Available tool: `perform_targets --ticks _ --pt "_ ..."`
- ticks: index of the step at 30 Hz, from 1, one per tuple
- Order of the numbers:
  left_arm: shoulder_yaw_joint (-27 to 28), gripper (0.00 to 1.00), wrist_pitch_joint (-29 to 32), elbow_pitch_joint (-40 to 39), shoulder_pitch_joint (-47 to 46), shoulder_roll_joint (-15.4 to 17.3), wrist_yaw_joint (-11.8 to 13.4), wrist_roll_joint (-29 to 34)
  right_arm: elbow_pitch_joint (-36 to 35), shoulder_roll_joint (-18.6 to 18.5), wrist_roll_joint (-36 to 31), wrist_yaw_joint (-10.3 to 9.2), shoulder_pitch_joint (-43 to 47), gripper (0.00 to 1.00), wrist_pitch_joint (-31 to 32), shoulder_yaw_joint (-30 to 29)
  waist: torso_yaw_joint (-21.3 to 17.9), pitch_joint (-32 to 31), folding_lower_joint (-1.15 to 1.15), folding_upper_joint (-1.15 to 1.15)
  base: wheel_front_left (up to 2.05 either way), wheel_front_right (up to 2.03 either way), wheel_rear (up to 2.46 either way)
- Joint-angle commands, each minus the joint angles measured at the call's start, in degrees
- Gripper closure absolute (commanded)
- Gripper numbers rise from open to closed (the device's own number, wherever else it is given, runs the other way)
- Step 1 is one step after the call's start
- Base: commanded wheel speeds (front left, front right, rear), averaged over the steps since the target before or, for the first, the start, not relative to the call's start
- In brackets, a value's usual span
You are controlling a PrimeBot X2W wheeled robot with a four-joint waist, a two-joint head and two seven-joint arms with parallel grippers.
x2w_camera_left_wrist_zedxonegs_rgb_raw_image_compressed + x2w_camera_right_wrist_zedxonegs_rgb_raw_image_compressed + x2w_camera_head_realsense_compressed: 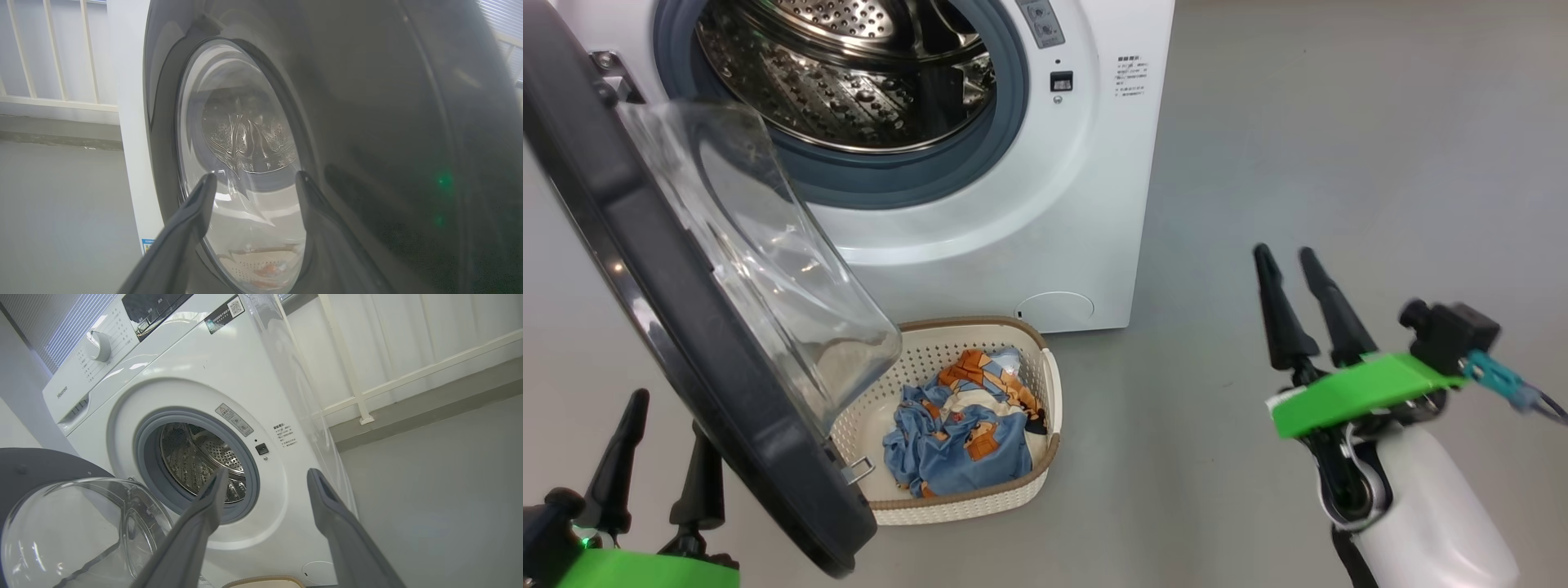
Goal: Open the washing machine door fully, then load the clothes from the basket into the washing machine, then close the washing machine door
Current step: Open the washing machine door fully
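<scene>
The white washing machine (1045, 204) stands ahead with its steel drum exposed. Its door (670, 318) is swung out to the left, the clear glass bowl bulging toward the basket. The cream basket (1029, 486) sits on the floor before the machine, partly under the door, and holds the light-blue and orange clothes (968, 433). My left gripper (666, 416) is open at the lower left, behind the door's glossy outer face (367, 122), with nothing between its fingers. My right gripper (1290, 255) is open at the right, over bare floor, away from the basket. The right wrist view looks at the washing machine (229, 388) and the door (77, 522).
Grey floor (1339, 147) spreads to the right of the machine. A white railing (408, 371) and a wall run behind it. The open door's lower rim overhangs the basket's left side.
</scene>
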Motion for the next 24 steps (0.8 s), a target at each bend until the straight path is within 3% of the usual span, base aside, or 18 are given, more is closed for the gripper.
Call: perform_targets --ticks 1,5,14,24 --pt "2.38 0.0 -0.37 -1.49 -0.7 1.29 -0.09 0.85 -3.25 1.28 -4.41 0.09 1.49 0.0 -0.67 -1.28 -0.04 -0.01 0.0 0.0 0.0 0.0 0.0" --pt "2.37 0.0 -0.37 -1.58 -0.67 1.2 -0.09 0.92 -7.58 2.12 -12.17 0.09 6.27 0.0 -0.67 -5.0 -0.08 -0.08 0.0 0.0 0.0 0.0 0.0" --pt "2.82 0.0 -0.37 -1.98 0.36 0.72 -0.09 1.4 -12.73 2.24 -21.04 0.09 14.59 0.0 -0.67 -6.84 -0.85 -0.94 0.0 0.0 0.0 0.0 0.0" --pt "4.35 0.0 -0.37 -2.13 2.84 -0.86 -0.09 2.27 -16.16 2.25 -21.36 0.09 21.78 0.0 -0.67 -8.28 -1.11 -2.44 0.0 0.0 0.0 0.0 0.0"
